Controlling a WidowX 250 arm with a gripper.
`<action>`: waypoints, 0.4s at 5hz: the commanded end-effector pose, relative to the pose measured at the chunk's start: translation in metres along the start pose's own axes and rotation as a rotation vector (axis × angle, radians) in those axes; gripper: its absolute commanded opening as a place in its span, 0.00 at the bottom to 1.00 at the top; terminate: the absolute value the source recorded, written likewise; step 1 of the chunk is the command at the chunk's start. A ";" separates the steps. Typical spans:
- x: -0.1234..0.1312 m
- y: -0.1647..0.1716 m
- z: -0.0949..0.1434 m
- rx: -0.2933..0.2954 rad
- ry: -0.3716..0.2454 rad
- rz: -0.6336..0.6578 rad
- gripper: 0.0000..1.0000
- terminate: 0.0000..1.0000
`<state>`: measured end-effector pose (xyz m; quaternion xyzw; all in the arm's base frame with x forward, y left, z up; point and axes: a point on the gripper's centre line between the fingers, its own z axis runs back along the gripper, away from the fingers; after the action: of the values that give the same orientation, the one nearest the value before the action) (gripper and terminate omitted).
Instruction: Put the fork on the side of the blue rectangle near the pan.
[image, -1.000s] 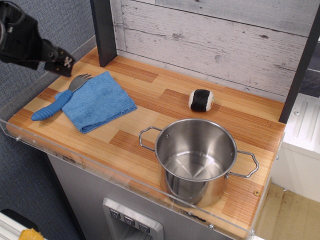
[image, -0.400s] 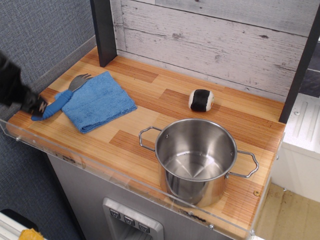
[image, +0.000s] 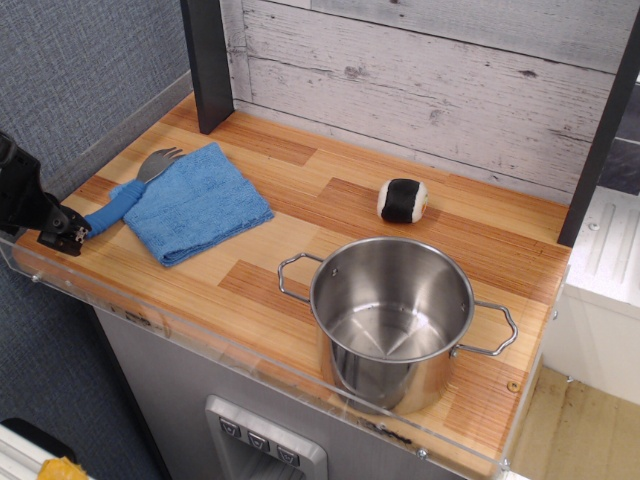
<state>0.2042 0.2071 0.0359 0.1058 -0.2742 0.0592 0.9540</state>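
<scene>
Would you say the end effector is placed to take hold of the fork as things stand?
Probably yes. The end effector sits at the tip of the fork handle, at the counter's left edge, with nothing between them. The fork lies along the towel edge. Whether the end effector has closed on it, I cannot tell.

A striped wooden worktop (image: 330, 215) fills the view, with a clear plastic lip (image: 250, 352) running along its edge from nine o'clock down to five. A small black-and-white ball (image: 402, 200) sits alone just past centre toward two o'clock. A weathered white plank wall (image: 420, 80) stands at twelve o'clock, and a dark upright post (image: 207, 62) at eleven. Grey fabric panelling (image: 85, 70) covers ten o'clock.
</scene>
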 end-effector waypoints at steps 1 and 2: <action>-0.001 -0.002 -0.002 0.004 0.001 -0.015 1.00 0.00; -0.004 -0.005 -0.010 0.001 0.015 -0.016 1.00 0.00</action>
<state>0.2082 0.2016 0.0150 0.0992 -0.2606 0.0590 0.9585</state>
